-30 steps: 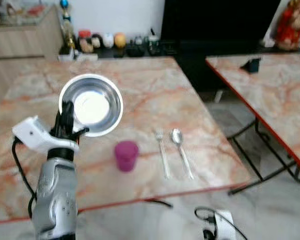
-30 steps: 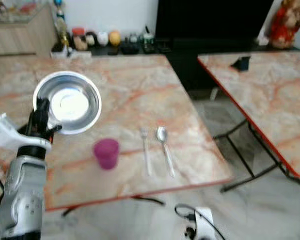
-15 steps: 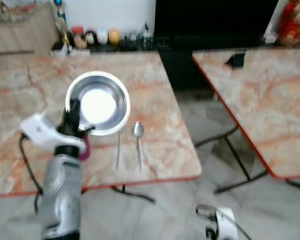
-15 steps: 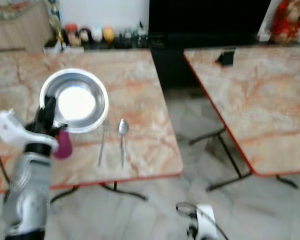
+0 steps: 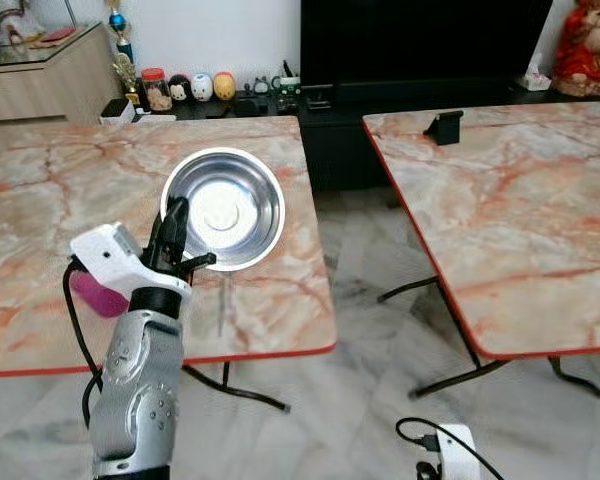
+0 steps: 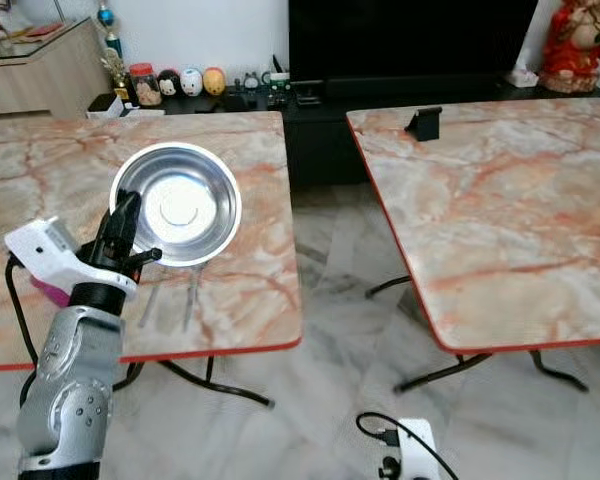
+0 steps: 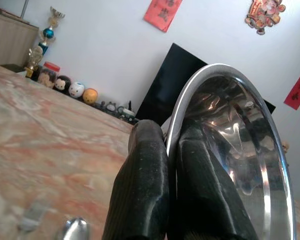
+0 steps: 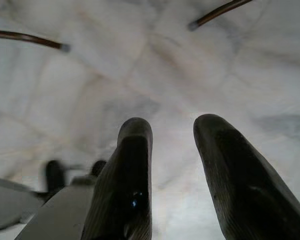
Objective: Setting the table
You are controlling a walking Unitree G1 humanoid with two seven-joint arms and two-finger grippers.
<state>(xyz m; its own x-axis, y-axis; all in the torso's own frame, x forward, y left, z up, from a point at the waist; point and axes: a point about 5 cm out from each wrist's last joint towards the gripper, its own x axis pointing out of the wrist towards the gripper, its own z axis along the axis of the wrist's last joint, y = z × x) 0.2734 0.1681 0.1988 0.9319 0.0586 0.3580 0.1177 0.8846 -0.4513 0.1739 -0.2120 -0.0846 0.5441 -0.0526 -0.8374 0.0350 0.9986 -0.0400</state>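
**One steel bowl clamped in your left gripper**

One empty steel bowl (image 5: 225, 207) is held up over the near marble table (image 5: 40, 190); nothing in it but glare. Your left gripper (image 7: 166, 150) is pinched tight on its rim, one finger inside and one outside. Behind the left arm a pink cup (image 5: 93, 296) sits on the table, mostly hidden, contents can't be told. A fork (image 6: 152, 299) and a spoon (image 6: 191, 297) lie side by side on the tabletop just below the bowl.

Your right gripper (image 8: 172, 145) hangs over the pale marble floor (image 8: 155, 65), fingers apart, holding nothing.

A second marble table (image 5: 510, 210) stands to your right across a gap of floor, a small dark stand (image 5: 443, 125) on its far edge. Jars and round figurines (image 5: 190, 88) line the low black shelf by the wall. Red wall hangings (image 7: 163, 12) have Chinese writing on them.
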